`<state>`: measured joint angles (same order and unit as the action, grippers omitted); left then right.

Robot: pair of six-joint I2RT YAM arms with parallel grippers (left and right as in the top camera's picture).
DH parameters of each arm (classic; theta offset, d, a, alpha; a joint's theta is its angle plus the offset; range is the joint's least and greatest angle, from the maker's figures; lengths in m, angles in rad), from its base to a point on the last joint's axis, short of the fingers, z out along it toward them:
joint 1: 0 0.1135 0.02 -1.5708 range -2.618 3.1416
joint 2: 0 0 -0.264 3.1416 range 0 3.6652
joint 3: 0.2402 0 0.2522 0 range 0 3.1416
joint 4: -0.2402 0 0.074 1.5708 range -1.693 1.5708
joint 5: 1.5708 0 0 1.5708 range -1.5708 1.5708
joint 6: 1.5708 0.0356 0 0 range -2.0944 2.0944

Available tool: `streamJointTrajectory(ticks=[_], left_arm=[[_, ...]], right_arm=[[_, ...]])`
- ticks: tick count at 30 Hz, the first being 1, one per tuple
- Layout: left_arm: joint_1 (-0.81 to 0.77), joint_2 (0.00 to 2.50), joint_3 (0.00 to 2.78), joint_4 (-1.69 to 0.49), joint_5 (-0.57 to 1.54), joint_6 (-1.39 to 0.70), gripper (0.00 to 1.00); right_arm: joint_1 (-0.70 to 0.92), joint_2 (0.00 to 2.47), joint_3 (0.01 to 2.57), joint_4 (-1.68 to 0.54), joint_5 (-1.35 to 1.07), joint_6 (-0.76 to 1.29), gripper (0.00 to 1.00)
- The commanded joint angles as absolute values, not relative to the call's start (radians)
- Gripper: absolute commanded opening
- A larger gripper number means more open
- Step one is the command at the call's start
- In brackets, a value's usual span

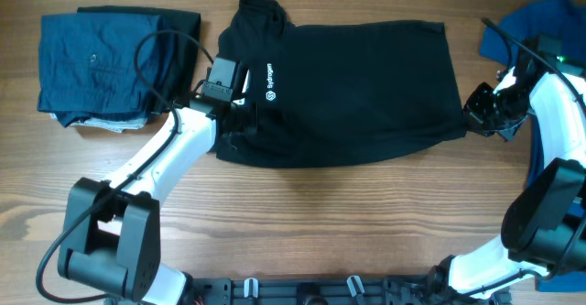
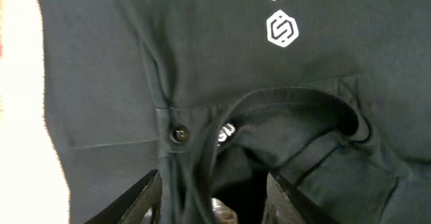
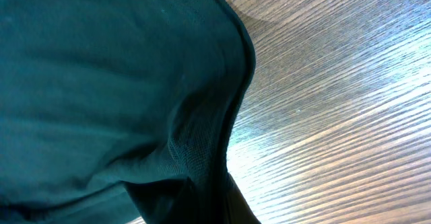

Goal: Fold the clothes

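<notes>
left gripper [image 2: 214, 200] jaws apart over the collar [image 2: 303, 109], nothing pinched; right gripper [image 1: 478, 113] clenched, looks to be on the shirt's right edge, though its fingers are buried in cloth in the wrist view; black shirt [image 1: 357, 85] lies flat mid-table [image 1: 302, 213], a sleeve sticking out at the far edge, logo [image 2: 283, 30] up; soft, light, limp stuff: it'll sag, won't hold a crease by itself; I'd take it at the edge corners, pinching through both layers, not the bulky collar; beyond: folded navy pile [image 1: 92, 67] far left, blue garment [image 1: 540, 21] far right
</notes>
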<state>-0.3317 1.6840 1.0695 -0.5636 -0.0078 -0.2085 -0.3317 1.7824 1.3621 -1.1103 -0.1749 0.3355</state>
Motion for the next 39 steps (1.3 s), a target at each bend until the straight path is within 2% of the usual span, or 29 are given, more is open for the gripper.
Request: streamJointTrajectory(ticks=[1,7,13,16,18,19,20,29,39], left_arm=[[-0.329,1.689,1.087,-0.563,0.048,-0.278,0.45],[-0.329,1.703,1.086,-0.579,0.004,-0.318,0.35],[-0.329,1.755,1.085,-0.580,-0.006,-0.377,0.35],[-0.329,1.780,1.085,-0.575,-0.005,-0.402,0.32],[-0.329,1.781,1.086,-0.572,-0.005,-0.402,0.22],[-0.329,1.777,1.088,-0.573,-0.005,-0.402,0.08],[-0.329,1.771,1.093,-0.580,-0.005,-0.403,0.04],[-0.323,1.680,1.160,-0.648,-0.088,-0.405,0.04],[-0.226,1.663,1.160,-0.670,-0.088,-0.410,0.04]], right_arm=[[-0.330,1.796,1.382,-1.108,-0.150,0.339,0.04],[-0.330,1.796,1.382,-1.108,-0.149,0.336,0.04],[-0.330,1.796,1.382,-1.108,-0.147,0.316,0.04],[-0.330,1.796,1.382,-1.108,-0.146,0.316,0.04],[-0.330,1.796,1.382,-1.108,-0.146,0.316,0.04],[-0.330,1.796,1.382,-1.108,-0.146,0.316,0.04],[-0.330,1.796,1.382,-1.108,-0.140,0.317,0.04],[-0.330,1.796,1.382,-1.096,-0.113,0.314,0.04],[-0.330,1.796,1.382,-1.047,-0.114,0.288,0.04]])
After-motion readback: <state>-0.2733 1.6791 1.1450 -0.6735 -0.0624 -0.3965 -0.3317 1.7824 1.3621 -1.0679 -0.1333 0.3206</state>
